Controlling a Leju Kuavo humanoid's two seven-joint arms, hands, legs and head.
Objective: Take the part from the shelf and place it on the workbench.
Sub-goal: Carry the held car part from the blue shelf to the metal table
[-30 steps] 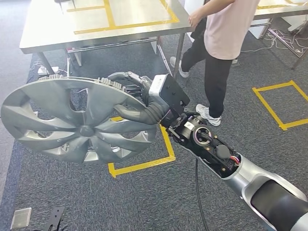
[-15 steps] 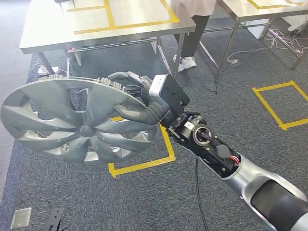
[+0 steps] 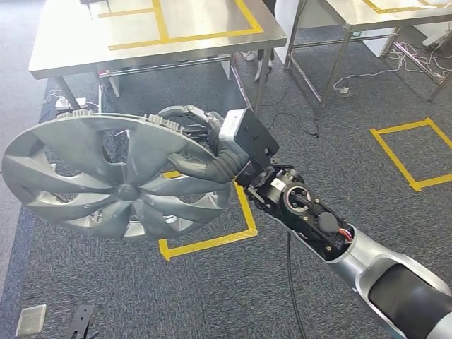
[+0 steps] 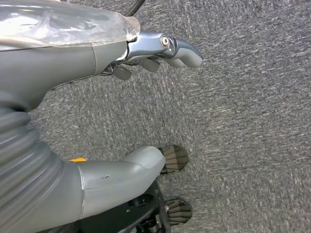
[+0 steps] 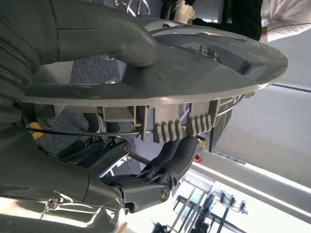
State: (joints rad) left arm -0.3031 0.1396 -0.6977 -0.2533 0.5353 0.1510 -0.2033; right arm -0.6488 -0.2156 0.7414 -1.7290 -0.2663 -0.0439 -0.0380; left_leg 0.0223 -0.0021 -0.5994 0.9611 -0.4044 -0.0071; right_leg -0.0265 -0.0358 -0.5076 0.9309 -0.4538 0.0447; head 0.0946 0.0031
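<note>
Above grey carpet, silver multi-spoked wheel cover [image 3: 114,176]

1 silver wheel cover [image 3: 114,176], gripped by 1 hand, the right hand [image 3: 205,145]. 2 steel workbenches [image 3: 63,42] [image 3: 368,10]. Yellow tape squares on carpet/tabletops [image 3: 413,152] [image 3: 213,236] [image 3: 181,25].

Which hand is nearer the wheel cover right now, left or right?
Right. The right hand grips the wheel cover at its rim, thumb on its face and fingers behind. The left hand hangs open over the carpet, holding nothing.
</note>
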